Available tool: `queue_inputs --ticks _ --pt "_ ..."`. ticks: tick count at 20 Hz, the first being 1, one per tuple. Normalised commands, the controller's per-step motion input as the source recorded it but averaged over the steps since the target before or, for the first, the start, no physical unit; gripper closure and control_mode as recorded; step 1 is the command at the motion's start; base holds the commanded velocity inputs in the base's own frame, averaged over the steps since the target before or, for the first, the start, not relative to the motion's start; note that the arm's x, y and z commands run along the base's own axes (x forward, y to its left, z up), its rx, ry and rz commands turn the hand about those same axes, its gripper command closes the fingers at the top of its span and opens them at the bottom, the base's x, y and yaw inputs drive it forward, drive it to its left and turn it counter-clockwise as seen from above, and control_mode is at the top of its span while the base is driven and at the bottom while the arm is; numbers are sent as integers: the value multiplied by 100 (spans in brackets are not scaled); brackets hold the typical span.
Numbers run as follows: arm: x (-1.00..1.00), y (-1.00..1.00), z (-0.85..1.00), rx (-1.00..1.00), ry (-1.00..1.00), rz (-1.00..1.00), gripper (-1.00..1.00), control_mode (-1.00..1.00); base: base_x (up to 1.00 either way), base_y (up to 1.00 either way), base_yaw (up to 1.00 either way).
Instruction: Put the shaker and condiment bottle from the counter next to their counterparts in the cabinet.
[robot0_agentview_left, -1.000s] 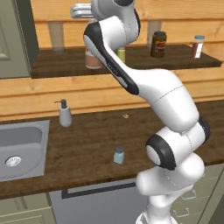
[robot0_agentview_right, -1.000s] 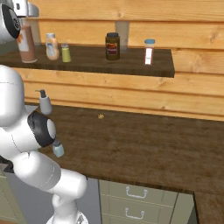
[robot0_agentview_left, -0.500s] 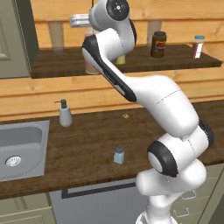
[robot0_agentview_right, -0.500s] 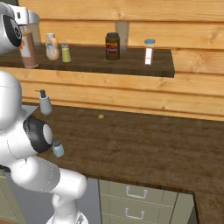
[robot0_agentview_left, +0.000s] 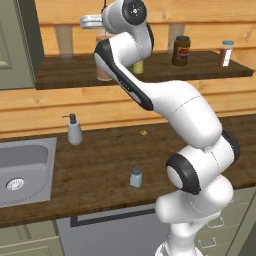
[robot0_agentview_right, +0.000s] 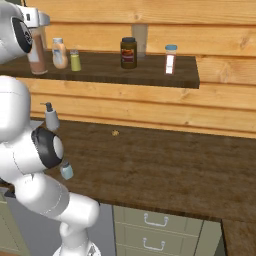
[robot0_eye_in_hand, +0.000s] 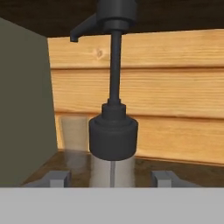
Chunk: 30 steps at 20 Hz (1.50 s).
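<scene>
Gripper (robot0_eye_in_hand: 111, 177) jaws open around condiment bottle (robot0_agentview_right: 36, 54) upright on cabinet (robot0_agentview_right: 150, 75) shelf beside peach bottle (robot0_agentview_right: 59, 53); shaker (robot0_agentview_left: 135, 177) waits on counter (robot0_agentview_left: 100, 170)

The arm reaches high, its pincer (robot0_eye_in_hand: 111, 178) part-open with fingertips apart.

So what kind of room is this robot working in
Most likely a kitchen, a rendered one. A long dark wood counter carries an inset steel sink with a soap dispenser beside it, the shelf above holds jars and sauce bottles, and drawers sit under the worktop.
</scene>
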Motion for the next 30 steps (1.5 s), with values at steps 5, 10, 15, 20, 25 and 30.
queue_inputs --ticks 5,10,15,20,25,30 --pt "56 0 -10 0 0 0 100 -100 0 0 0" --pt "49 0 -17 0 0 0 100 -100 0 0 0" --pt "35 0 -25 0 0 0 -100 -100 0 0 0" --pt "24 0 -18 0 0 0 -100 -100 0 0 0" --pt "5 0 -19 0 -1 0 -100 -100 0 0 0" --pt "-13 0 -21 0 0 0 -100 -100 0 0 0"
